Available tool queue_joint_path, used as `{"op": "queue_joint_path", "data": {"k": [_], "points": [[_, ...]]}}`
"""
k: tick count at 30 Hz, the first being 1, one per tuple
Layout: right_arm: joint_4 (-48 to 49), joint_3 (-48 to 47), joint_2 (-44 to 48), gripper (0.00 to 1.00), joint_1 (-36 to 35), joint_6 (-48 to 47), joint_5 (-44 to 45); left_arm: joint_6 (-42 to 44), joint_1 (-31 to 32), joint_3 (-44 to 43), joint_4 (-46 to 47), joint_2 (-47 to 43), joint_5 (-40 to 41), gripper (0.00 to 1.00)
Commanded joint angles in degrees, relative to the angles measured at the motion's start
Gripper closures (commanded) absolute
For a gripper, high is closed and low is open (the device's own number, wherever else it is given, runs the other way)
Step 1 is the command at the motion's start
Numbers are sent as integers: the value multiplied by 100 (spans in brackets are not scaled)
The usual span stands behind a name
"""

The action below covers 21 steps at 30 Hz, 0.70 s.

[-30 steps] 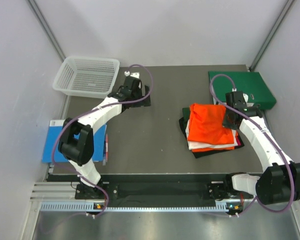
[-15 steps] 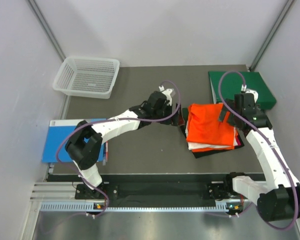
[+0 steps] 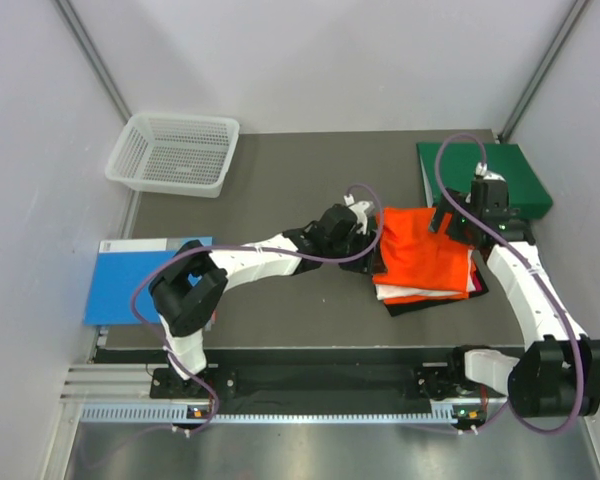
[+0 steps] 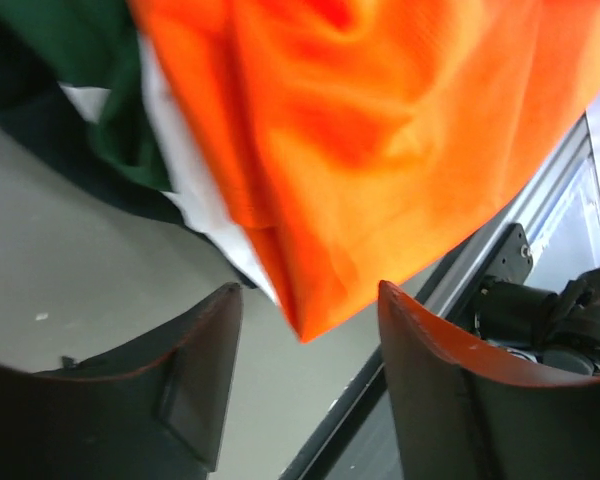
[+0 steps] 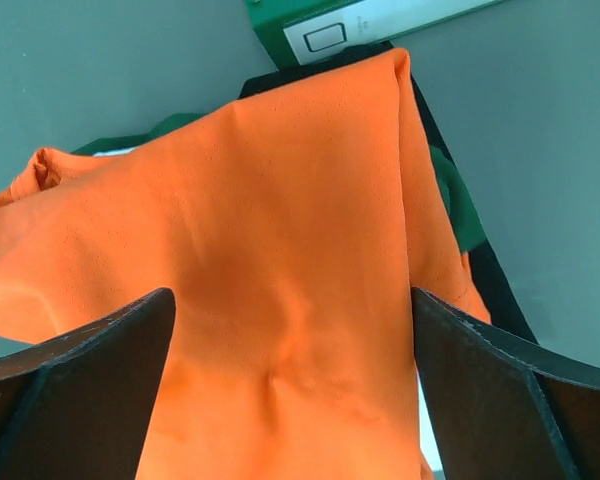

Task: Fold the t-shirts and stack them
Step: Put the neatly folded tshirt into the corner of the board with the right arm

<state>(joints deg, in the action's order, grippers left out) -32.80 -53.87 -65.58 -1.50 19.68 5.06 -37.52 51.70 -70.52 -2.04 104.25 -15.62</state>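
Partly open and closing, the fingers of the left gripper frame the loose lower corner of the folded orange t-shirt. The corner sits in the gap, and as far as we can tell neither pad touches it. The right gripper is likewise parted, its two fingers well apart above the far right corner of the same shirt and pinching nothing.

Moving outward, we find the orange shirt lying on top of the stack of folded shirts, with white, green and black layers showing beneath its edges. The stack rests on the right half of the dark grey table, just in front of the green folder. The white mesh basket and the blue sheet lie well apart on the left.

From above, the orange shirt looks nearly square, so we cannot name a clear long axis. Its left edge runs from far to near, and its surface is rumpled. The left gripper meets that left edge from the table's middle, so the shirt lies to its right. The right gripper hangs over the far right corner. We judge the left arm better placed to pinch and tidy the near-left corner, with the right arm able to steady the far side.
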Motion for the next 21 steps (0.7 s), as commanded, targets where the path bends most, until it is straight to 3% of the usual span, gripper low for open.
{"op": "queue_joint_path", "data": {"k": [1,4,7,11,12,15,17,18,21], "points": [[502,-185,-156,3,114,36,-418,-80,182,-243,363,148,-73,42],[476,-256,-192,4,114,62,-444,-124,279,-260,380,245,-82,46],[389,-326,-122,4,290,71,-471,-151,323,-313,389,351,-108,56],[432,-326,19,4,299,45,-348,-142,367,-366,424,403,-126,77],[449,-326,-24,5,325,53,-304,-133,384,-383,415,412,-126,87],[511,-326,-358,9,343,36,-330,-150,402,-427,433,447,-126,99],[599,-317,-577,40,352,62,-339,-159,428,-488,433,491,-135,100],[590,-326,-822,66,378,88,-322,-159,472,-524,415,500,-135,100],[608,-379,-1263,98,422,141,-199,-168,542,-603,380,544,-126,100]]}}
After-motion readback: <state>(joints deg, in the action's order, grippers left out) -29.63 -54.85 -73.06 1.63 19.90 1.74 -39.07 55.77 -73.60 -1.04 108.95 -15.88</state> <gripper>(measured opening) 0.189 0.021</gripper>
